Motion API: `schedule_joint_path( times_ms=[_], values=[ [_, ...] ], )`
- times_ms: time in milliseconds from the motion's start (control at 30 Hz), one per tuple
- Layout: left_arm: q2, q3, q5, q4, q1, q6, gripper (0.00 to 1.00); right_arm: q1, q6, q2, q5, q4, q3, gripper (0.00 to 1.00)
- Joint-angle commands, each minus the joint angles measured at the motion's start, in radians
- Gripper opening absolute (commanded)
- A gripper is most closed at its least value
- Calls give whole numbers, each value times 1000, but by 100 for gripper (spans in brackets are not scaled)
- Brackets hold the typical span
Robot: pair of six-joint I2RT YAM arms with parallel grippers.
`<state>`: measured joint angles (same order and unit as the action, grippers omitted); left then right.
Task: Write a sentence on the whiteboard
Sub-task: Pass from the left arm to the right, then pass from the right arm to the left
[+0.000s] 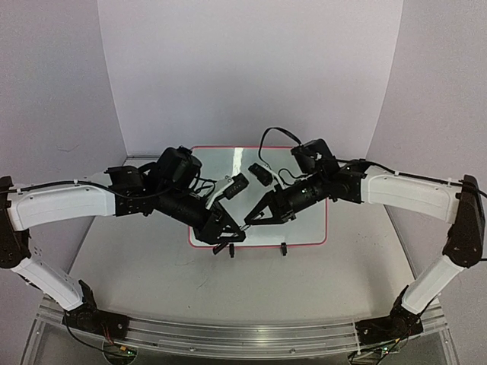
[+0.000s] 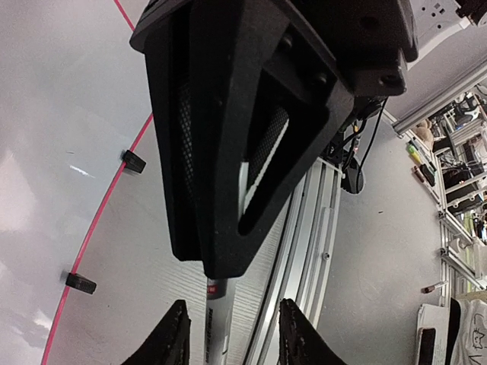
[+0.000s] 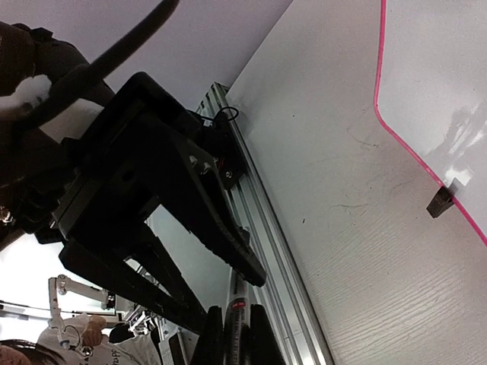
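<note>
From where I stand the whiteboard [image 1: 310, 225] stands upright in the middle of the surface [image 1: 152, 277]. Its two clip feet [image 1: 231, 250] point toward the arms. The parts of the board not covered by the arms are blank and glossy, with only reflections on them; I can find no words, so the sentence looks not yet begun. Both arms meet low in front of the board. The right claw [image 3: 234, 334] is clenched on a slim marker [image 2: 216, 319], its two fingers pressed against the barrel. The left claw [image 2: 232, 328] is released, with its fingers [image 2: 173, 338] standing apart on either side of that same marker and a gap on each side. My guess is that the pen work so far is only getting the marker into a writing grip. I cannot tell whether a cap is on or off. Left to do, as I judge it: bring the tip onto the board and write the whole sentence.
</note>
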<state>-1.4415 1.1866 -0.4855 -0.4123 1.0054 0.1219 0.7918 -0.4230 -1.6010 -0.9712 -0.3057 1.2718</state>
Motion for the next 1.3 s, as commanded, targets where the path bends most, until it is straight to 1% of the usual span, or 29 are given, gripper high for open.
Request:
schedule_joint_path(
  times_ms=[0,67,200,333,467,567,700,800,867,1000,1267],
  values=[
    [85,-87,53,186,-2,177,74,-3,51,127,174,59,-19,0],
    [103,-131,44,261,-8,249,80,-5,40,170,200,115,-43,0],
    [135,-206,1,386,-47,378,85,-7,10,221,169,237,-85,0],
    [179,-288,-106,557,-92,484,87,-6,-8,246,149,291,-109,0],
    [194,-313,-191,649,-98,539,85,-6,-30,267,144,362,-145,0],
    [225,-325,-219,693,-105,565,80,-7,-32,285,159,375,-160,0],
    [255,-335,-226,704,-110,580,65,-7,-37,304,171,386,-174,0],
    [269,-347,-222,709,-114,591,57,-6,-44,315,176,394,-184,0],
    [276,-356,-218,719,-115,600,54,-8,-46,322,178,396,-188,0],
    [285,-369,-208,737,-117,612,52,-7,-57,329,170,403,-197,0],
    [289,-377,-202,750,-117,620,40,-7,-96,337,159,426,-212,0]
  ],
)
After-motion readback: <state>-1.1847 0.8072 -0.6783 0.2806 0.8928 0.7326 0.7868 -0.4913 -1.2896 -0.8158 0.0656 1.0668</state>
